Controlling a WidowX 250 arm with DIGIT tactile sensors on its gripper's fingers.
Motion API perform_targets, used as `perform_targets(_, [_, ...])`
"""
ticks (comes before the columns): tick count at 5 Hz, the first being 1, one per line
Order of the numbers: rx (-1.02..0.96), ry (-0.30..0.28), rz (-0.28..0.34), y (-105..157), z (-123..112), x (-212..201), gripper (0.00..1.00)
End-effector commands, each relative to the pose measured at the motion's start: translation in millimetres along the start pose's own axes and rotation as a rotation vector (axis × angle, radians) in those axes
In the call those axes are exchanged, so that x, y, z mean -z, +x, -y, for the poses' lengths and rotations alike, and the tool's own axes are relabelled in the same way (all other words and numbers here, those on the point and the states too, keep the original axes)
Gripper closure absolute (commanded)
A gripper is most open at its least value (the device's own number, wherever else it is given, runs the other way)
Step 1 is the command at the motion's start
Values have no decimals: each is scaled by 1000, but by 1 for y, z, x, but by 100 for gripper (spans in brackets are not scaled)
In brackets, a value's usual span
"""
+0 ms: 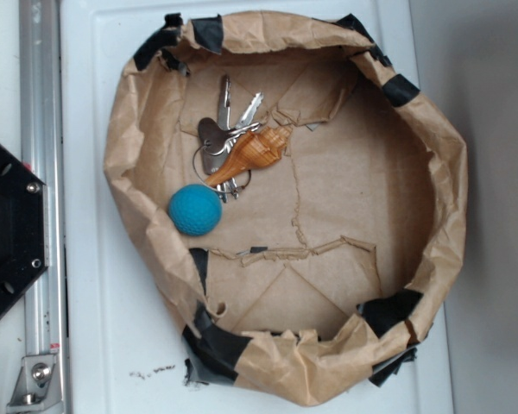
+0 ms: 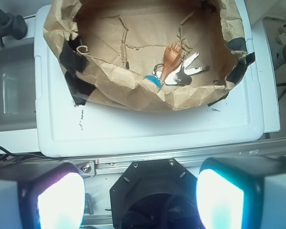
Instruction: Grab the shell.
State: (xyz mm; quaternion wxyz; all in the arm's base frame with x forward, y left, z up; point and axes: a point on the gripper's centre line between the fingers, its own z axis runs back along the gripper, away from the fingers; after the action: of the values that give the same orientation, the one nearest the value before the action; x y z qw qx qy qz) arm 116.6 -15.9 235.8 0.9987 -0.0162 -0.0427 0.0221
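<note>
Nothing of the grab looks done yet: the shell [image 1: 249,156] lies untouched on the floor of the brown paper basin [image 1: 432,164], at about ten o'clock from the basin's middle in the exterior view, its broad end up toward two o'clock and its pointed tail down toward seven. It rests partly across the silver keys [image 1: 229,121], and the teal ball [image 1: 194,210] sits just beside its tail at seven o'clock. The whole approach, the descent and the closing are left, by my reading. The gripper [image 2: 139,200] does not appear in the exterior view at all — only the wrist view shows it, hanging high and well apart from the basin, outside its near wall, looking down over the white lid [image 2: 148,129] below. Its two fingers [image 2: 219,198] stand spread wide with nothing between them. From there the shell [image 2: 171,59] is at about one o'clock, the ball mostly hidden behind the crumpled paper wall.
</note>
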Motion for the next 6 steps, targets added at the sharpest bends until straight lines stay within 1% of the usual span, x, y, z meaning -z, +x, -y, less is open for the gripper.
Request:
perform_targets(1, [0,0,0,0,0,0,0])
perform_targets(2, [-128,35,-42,45,-50,52,0])
perform_targets(3, [-264,36,38,89,-92,89,0])
perform_targets(4, [-326,46,41,122,-93,104,0])
perform_targets(5, [-319,28,30,129,-72,121,0])
perform_targets(6, [-269,35,-18,121,-48,135,0])
